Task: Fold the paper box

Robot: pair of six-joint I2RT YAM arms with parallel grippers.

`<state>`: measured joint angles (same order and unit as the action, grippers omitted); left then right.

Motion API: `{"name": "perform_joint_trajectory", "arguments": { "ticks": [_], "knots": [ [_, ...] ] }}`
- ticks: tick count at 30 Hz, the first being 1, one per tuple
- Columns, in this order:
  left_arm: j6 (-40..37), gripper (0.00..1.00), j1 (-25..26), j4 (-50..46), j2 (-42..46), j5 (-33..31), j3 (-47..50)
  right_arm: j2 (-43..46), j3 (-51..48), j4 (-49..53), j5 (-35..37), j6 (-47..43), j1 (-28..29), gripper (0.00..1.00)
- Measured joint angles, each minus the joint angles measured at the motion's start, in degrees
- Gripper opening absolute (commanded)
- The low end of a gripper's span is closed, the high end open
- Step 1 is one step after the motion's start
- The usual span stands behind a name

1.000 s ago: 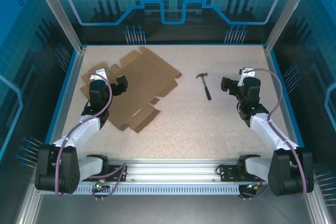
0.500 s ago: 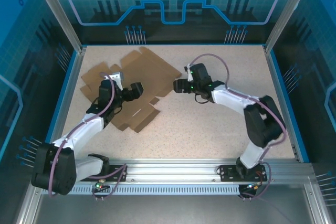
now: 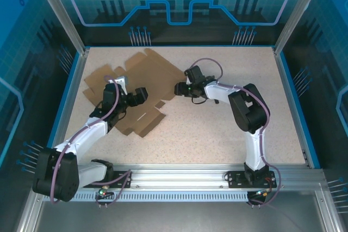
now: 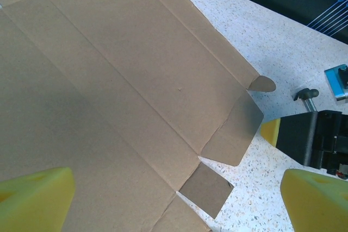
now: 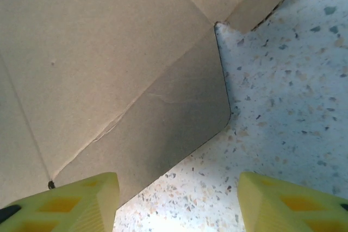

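While the paper box (image 3: 152, 74) is lying as a flat, unfolded sheet on the left half of the table (image 3: 217, 134), both arms are reaching out from the near edge toward it. Nearest, the left gripper (image 3: 140, 95) is hovering over the middle of the sheet with its jaws standing wide apart and holding nothing. Its yellow fingers (image 4: 32, 202) are pointing across the main panels, probably so that it is ready to press the sheet down or to catch a panel as it rises. Farther out, the right arm is stretching across the table to the sheet's right edge, where the right gripper (image 3: 178, 88) is facing a rounded side flap (image 5: 163, 118). Its jaws are apart, with one finger (image 5: 81, 202) sitting at the flap's edge and the other over bare table, so the flap is lying between them and is not being clamped. This placement is suggesting a pinch on that flap as the first fold. No panel is standing up yet, so the task is judged to be at its very start. Beyond both grippers, the far panels are lying flat toward the back of the table
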<state>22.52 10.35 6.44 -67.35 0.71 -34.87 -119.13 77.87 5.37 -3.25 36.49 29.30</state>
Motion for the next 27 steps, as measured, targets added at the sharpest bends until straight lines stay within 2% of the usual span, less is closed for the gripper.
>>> {"name": "perform_joint_trajectory", "arguments": {
  "ticks": [22, 27],
  "knots": [
    [-0.2, 0.98, 0.0, -0.2, 0.3, 0.0, 0.1, -4.0, 1.8, -4.6, -2.9, 13.3, -2.1, 0.38],
    [-0.5, 0.98, 0.0, -0.2, 0.3, 0.0, 0.1, -7.2, 5.4, -7.5, -3.5, 15.7, -2.1, 0.3]
  ]
}}
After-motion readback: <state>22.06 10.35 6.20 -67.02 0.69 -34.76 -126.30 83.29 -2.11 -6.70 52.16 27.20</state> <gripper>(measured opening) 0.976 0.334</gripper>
